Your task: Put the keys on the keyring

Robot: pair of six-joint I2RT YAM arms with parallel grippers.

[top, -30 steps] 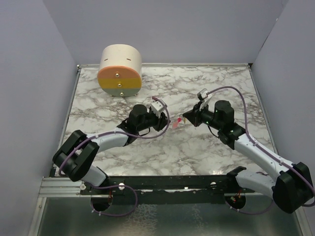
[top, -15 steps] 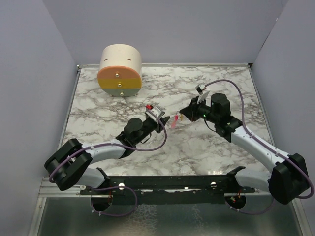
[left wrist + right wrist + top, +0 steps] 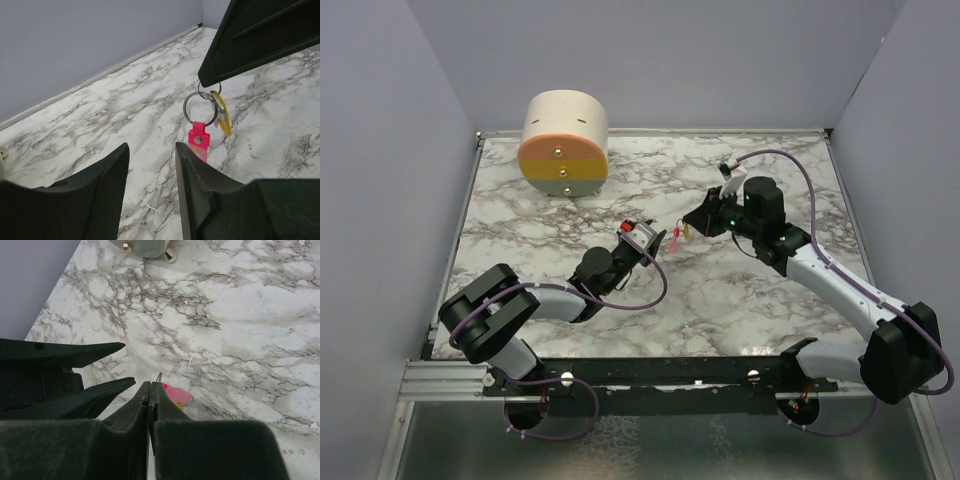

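Observation:
My right gripper (image 3: 150,385) is shut on the small metal ring (image 3: 200,107) of the keyring, held above the marble table (image 3: 740,300). The pink strap (image 3: 198,142) hangs down from that ring. The yellow key (image 3: 221,117) dangles at the ring beside the strap. From above, the strap (image 3: 675,243) and key (image 3: 686,232) hang between the two grippers. My left gripper (image 3: 151,150) stands open just short of the strap, with nothing between its fingers. In the right wrist view only a corner of the strap (image 3: 176,394) shows past the shut fingers.
A large cream-and-orange cylinder (image 3: 565,145) stands at the far left of the table. Grey walls (image 3: 400,200) close in the left, far and right sides. The left arm's fingers (image 3: 95,392) point toward my right gripper from the left.
The left gripper's jaws have widened and the left arm has risen higher and drawn back from the strap. The right gripper has carried the keyring slightly farther away.

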